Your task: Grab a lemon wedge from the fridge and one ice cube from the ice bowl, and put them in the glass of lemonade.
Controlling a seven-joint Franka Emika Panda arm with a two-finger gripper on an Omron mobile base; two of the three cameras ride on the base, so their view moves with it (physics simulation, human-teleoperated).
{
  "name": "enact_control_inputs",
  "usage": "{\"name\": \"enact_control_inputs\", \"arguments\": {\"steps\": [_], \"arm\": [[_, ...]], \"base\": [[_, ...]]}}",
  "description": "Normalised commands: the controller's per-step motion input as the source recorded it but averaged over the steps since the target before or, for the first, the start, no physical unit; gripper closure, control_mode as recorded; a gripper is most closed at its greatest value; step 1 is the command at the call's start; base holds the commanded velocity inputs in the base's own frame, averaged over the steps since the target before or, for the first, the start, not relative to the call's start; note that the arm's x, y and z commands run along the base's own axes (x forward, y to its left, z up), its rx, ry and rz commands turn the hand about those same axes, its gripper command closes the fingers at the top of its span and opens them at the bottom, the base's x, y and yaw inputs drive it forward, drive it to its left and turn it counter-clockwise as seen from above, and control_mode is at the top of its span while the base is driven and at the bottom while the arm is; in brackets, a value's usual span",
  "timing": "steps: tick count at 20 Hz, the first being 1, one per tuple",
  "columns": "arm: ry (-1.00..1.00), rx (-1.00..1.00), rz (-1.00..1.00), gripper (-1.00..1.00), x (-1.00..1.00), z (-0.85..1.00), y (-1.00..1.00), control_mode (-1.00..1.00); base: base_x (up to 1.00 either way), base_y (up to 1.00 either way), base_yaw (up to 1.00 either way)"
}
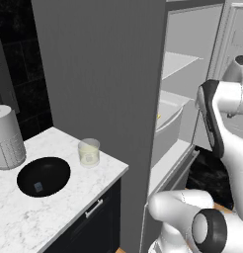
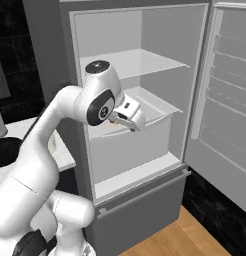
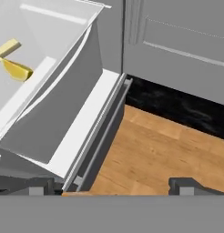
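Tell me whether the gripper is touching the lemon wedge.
Apart. In the hand view the lemon wedge lies far up on the fridge shelf, well clear of the gripper.

The fridge (image 2: 145, 60), upper half of the right base view, looks matt grey outside, with smooth pale plastic-like shelves and bin within. In the left base view, lower left, the counter (image 1: 79, 197) is polished white marble with grey veins; on it the bowl (image 1: 43, 176) is glossy black and the glass (image 1: 89, 151) clear. The wall (image 1: 20, 74), upper left, is dark glossy tile. The floor (image 3: 168, 145), lower right of the hand view, is warm smooth wood. The wedge (image 3: 16, 69), upper left there, looks waxy yellow.
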Motion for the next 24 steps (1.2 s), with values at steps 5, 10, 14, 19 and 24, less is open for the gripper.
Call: {"name": "enact_control_inputs", "arguments": {"steps": [5, 10, 14, 19, 24], "arm": [[0.05, 0.00, 0.12, -1.00, -0.95, 0.75, 0.59, -1.00], [0.00, 0.00, 0.06, -1.00, -0.79, 0.19, 0.41, -1.00], [0.00, 0.00, 0.02, -1.00, -0.63, 0.00, 0.33, -1.00], [0.00, 0.00, 0.02, -1.00, -0.20, 0.04, 0.29, -1.00], [0.00, 0.00, -0.02, -1.00, 0.00, 0.00, -0.03, -1.00]], "base": [[0.00, 0.00, 0.00], [0.00, 0.00, 0.00], [0.00, 0.00, 0.00], [0.00, 0.00, 0.00], [0.00, 0.00, 0.00]]}}
